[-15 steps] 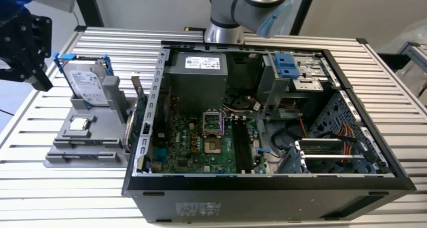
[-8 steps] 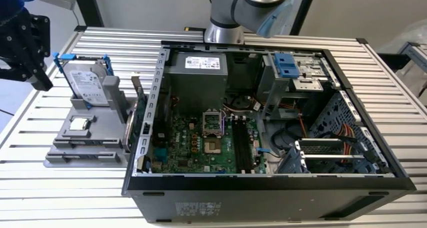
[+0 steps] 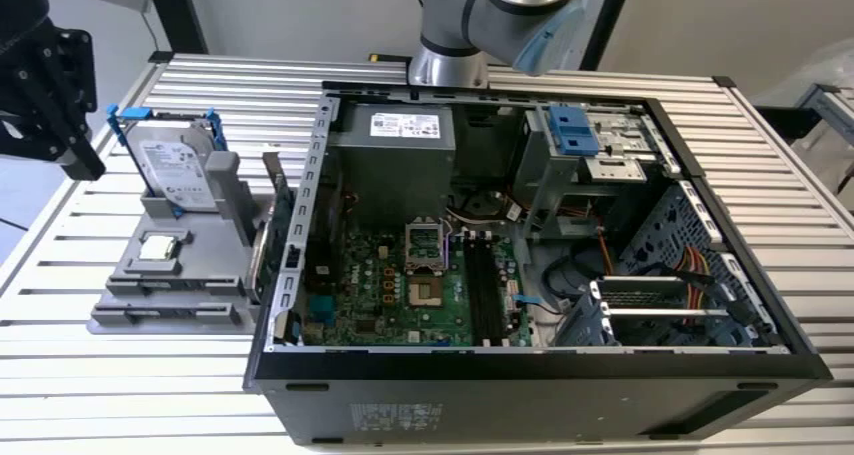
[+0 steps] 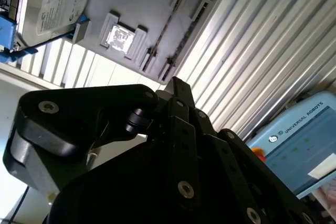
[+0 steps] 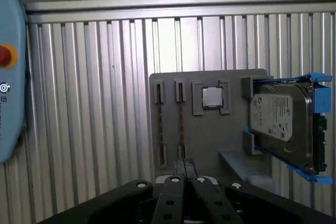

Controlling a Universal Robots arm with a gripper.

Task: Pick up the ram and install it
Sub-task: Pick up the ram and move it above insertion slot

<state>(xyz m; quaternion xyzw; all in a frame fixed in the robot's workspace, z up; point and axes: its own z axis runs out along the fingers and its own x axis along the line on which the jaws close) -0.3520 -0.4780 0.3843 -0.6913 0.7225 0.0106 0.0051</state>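
Two thin strips, seen edge-on, lie in the paired slots of the grey holder (image 5: 210,129); I take them for the ram (image 5: 181,124), and they also run between the slot brackets in the second wrist view (image 4: 164,29). My black gripper (image 5: 184,165) hangs above the holder, well clear of it, with its fingertips pressed together and nothing between them. In the exterior view the gripper (image 3: 83,160) is high at the exterior view's left, beyond the holder (image 3: 160,275). Its tip (image 4: 176,83) points toward the holder's slotted end.
A silver hard drive in a blue frame (image 3: 174,165) stands upright at the holder's back. A square silver chip (image 5: 211,97) sits mid-holder. The open computer case (image 3: 534,370) fills the exterior view's right, with long black slots (image 3: 481,295) on its green board. The ribbed metal table (image 5: 89,103) surrounds it all.
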